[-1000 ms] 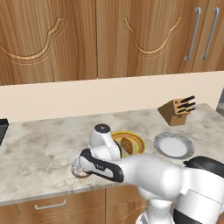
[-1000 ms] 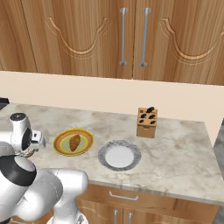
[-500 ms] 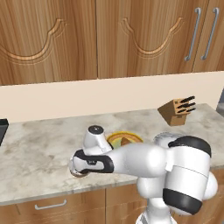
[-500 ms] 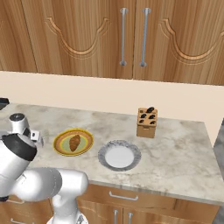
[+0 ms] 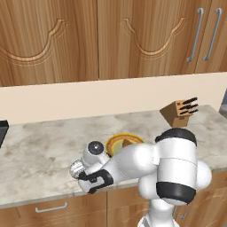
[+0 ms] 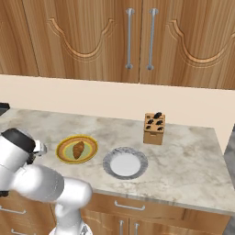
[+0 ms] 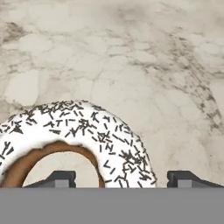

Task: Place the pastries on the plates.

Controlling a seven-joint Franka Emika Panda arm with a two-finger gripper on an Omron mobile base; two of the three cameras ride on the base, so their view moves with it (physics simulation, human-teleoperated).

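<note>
Doughnut (image 7: 83, 135): ring, white icing, dark sprinkles, brown inner edge; lower left of the hand view, flat on the marble counter (image 7: 144, 57). Gripper (image 7: 121, 177): two dark fingertips at the bottom edge, spread apart, one inside the doughnut's hole, the other outside its right side, the ring's right part between them; whether they touch the icing cannot be told. Croissant (image 6: 78, 149): brown oval, on the green centre of the yellow plate (image 6: 64, 155), left of centre in the right base view. White plate (image 6: 108, 170): grey rim, just right of the yellow one, nothing on it. Knife block (image 6: 154, 128): wooden, dark handles, upper right of the plates, near the wall. Wooden cabinets (image 6: 96, 41): top of frame, metal handles. No legible writing, brands or labels on any item.
</note>
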